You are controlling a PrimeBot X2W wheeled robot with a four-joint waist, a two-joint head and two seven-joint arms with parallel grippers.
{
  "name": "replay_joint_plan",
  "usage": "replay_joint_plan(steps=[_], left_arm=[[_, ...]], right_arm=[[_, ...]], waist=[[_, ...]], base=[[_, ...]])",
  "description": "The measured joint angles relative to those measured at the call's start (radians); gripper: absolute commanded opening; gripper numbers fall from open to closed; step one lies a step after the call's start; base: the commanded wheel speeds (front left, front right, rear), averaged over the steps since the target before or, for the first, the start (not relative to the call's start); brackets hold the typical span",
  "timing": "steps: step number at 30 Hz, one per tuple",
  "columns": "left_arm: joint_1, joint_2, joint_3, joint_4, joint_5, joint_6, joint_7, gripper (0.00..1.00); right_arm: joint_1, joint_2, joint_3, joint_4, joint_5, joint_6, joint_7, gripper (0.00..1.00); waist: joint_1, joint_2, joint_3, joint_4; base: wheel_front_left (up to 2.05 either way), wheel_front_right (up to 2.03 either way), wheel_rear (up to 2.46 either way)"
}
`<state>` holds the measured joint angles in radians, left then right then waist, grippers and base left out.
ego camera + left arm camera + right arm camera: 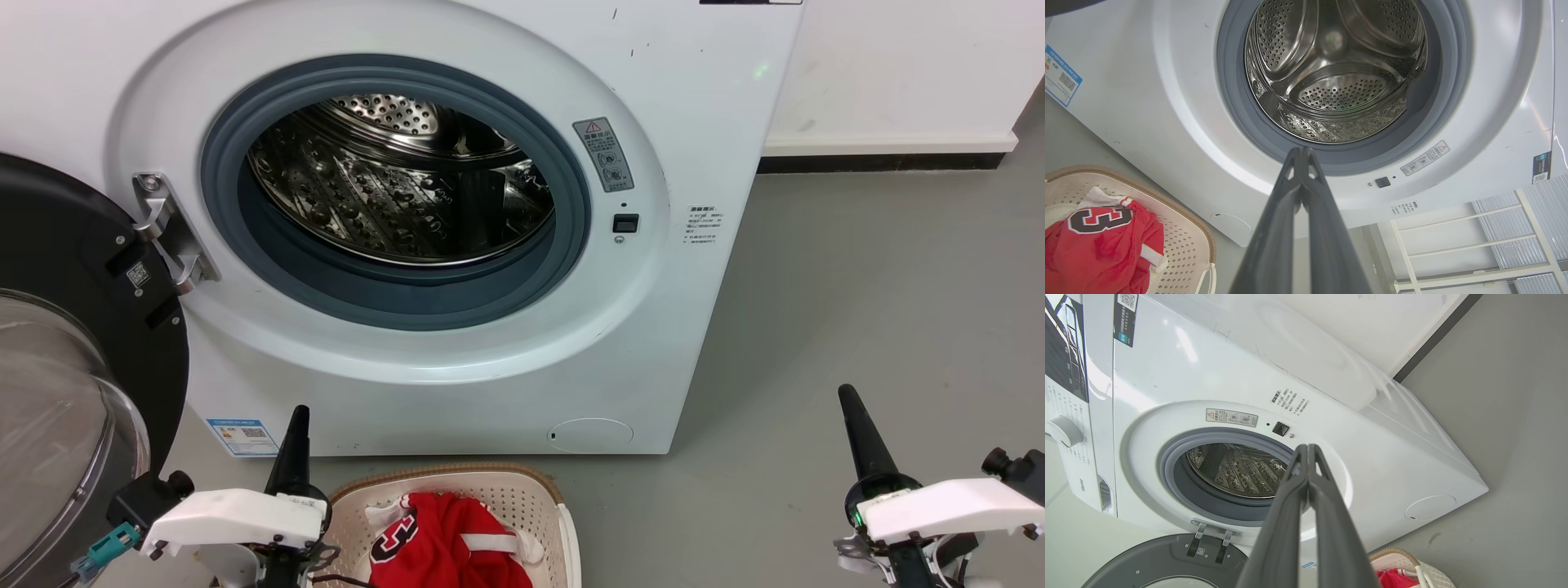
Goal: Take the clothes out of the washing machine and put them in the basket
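Clothes (457, 543) (no. prob. 3) lie in basket (522, 492) by washer (718, 122).

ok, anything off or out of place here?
Nothing stands out. The jersey lies bunched in the basket, the door hangs open, and the left hand and right hand are shut, holding nothing. Only a few small dark scuffs on the washer, upper right of its front.

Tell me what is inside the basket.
The red jersey lies bunched in the basket, number print up. Anything beneath it is covered.
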<state>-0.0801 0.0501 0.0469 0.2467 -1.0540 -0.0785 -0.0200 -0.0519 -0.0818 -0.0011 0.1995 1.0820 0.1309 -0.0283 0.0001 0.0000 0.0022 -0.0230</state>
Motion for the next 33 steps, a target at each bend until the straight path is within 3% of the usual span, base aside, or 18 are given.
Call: replay_joint_plan(steps=[33], left_arm=[[-0.012,0.000,0.039,0.000,-0.323,-0.028,0.079,0.00]], right_arm=[[-0.025,0.000,-0.040,0.025,0.327,0.000,0.064,0.00]], waist=[[0.0000,0.0000,0.001,0.012]], base=[[0.00,0.00,0.00]])
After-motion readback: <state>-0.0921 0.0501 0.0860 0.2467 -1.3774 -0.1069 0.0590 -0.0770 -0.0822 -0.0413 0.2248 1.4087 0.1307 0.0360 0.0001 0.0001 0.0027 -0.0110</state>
